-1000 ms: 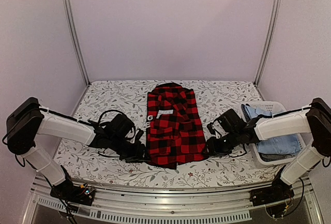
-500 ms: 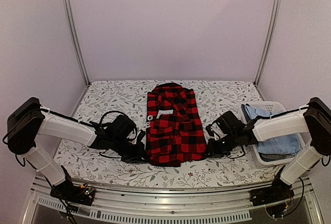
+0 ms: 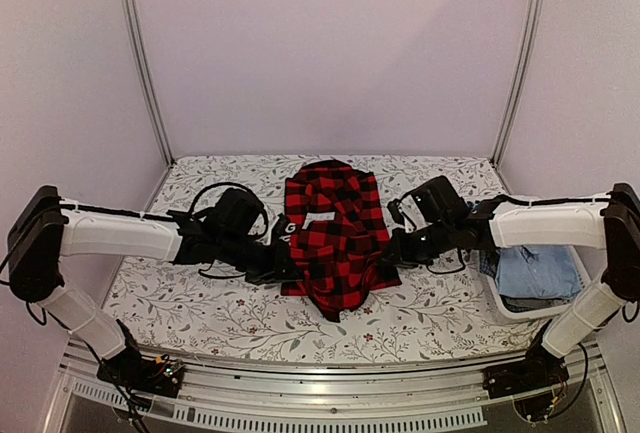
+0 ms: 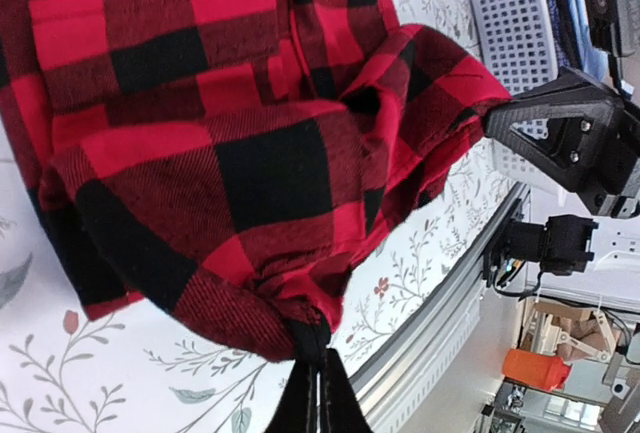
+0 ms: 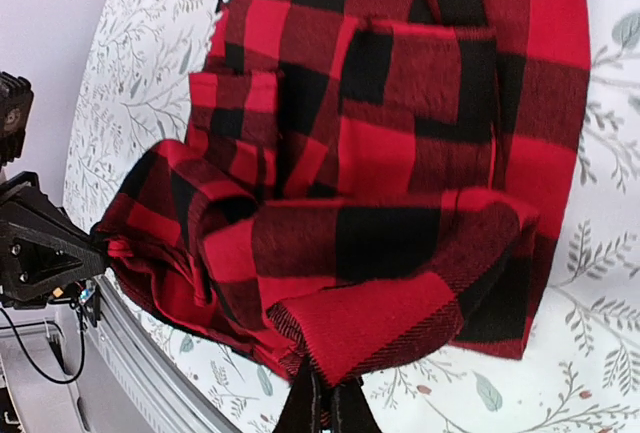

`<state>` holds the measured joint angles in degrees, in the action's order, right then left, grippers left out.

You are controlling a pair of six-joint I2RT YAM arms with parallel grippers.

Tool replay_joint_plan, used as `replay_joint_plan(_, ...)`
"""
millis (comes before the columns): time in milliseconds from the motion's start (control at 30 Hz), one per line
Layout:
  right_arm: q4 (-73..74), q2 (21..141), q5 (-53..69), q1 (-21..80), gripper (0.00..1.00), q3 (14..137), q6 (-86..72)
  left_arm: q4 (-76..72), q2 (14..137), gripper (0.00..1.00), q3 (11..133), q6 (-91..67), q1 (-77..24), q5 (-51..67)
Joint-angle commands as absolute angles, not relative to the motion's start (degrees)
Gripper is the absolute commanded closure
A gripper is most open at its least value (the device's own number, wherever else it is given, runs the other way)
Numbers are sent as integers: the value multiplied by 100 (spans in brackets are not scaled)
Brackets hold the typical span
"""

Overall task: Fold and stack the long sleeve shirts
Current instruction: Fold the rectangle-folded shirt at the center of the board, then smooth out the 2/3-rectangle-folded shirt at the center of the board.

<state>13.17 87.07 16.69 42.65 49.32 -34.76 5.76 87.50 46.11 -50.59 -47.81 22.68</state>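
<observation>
The left gripper (image 4: 312, 345) is pinching one corner of the shirt's (image 3: 335, 238) near hem, its fingers pressed together on the cloth. The right gripper (image 5: 322, 381) is pinching the other corner the same way. Between them the hem is hanging above the table (image 3: 190, 303) and sagging in the middle, while the farther half is lying flat, collar farthest. The bottom-to-top fold looks to be in hand. Next, both grippers would need to carry the hem evenly to the collar and lay it flat.
</observation>
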Motion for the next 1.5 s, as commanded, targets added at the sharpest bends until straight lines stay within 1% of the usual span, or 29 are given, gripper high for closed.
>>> replay_joint_plan(0, 1346, 9139, 1499, 3903, 100, 5603, -3313, 634, 8969, 100, 5093, -4802, -4296, 2286)
replay_joint_plan(167, 1253, 9859, 1488, 3443, 100, 6414, -3214, 451, 9591, 100, 5637, -4803, -3568, 2318)
replay_joint_plan(300, 1227, 10618, 1506, 3237, 100, 7100, -3171, 243, 10214, 100, 6108, -4961, -3222, 2252)
replay_joint_plan(367, 1229, 10859, 1496, 3148, 94, 7341, -3151, 137, 10489, 100, 6295, -5032, -3141, 2257)
replay_joint_plan(433, 1261, 11045, 1492, 3098, 85, 7523, -3124, 135, 10654, 99, 6436, -5084, -3109, 2173)
replay_joint_plan(467, 1268, 11080, 1466, 3087, 79, 7583, -3114, 105, 10680, 92, 6461, -5104, -3106, 2107)
replay_joint_plan(533, 1321, 11096, 1379, 3056, 67, 7679, -3064, 105, 10699, 73, 6534, -5105, -3072, 2018)
replay_joint_plan(600, 1380, 11056, 1297, 3033, 58, 7738, -3022, 162, 10639, 66, 6566, -5072, -3030, 1846)
replay_joint_plan(633, 1415, 11023, 1246, 3032, 55, 7756, -3003, 166, 10577, 59, 6553, -5054, -3006, 1792)
replay_joint_plan(700, 1468, 10893, 1161, 3032, 52, 7744, -2951, 222, 10420, 43, 6528, -5009, -2957, 1666)
replay_joint_plan(767, 1517, 10712, 1045, 3032, 51, 7693, -2896, 268, 10230, 32, 6477, -4880, -2945, 1510)
replay_joint_plan(833, 1555, 10559, 960, 3064, 50, 7618, -2851, 354, 10057, 25, 6450, -4772, -2950, 1397)
replay_joint_plan(867, 1561, 10456, 927, 3117, 50, 7586, -2814, 383, 9958, 25, 6426, -4734, -2951, 1375)
replay_joint_plan(933, 1586, 10341, 920, 3219, 50, 7539, -2758, 429, 9835, 26, 6352, -4691, -2976, 1368)
replay_joint_plan(967, 1578, 10311, 968, 3285, 51, 7516, -2742, 429, 9788, 29, 6305, -4664, -3007, 1385)
replay_joint_plan(1033, 1526, 10285, 1106, 3441, 56, 7467, -2719, 438, 9732, 39, 6227, -4640, -3129, 1413)
replay_joint_plan(1100, 1423, 10351, 1243, 3625, 61, 7449, -2684, 432, 9743, 53, 6200, -4617, -3288, 1436)
replay_joint_plan(1267, 1314, 10855, 1632, 3968, 72, 7816, -2646, 272, 10132, 75, 6297, -4671, -3520, 1622)
replay_joint_plan(1367, 1299, 11289, 1771, 4078, 74, 8170, -2588, 254, 10421, 81, 6451, -4664, -3545, 1706)
replay_joint_plan(1467, 1330, 11753, 1917, 4087, 74, 8553, -2549, 332, 10758, 84, 6734, -4568, -3496, 1709)
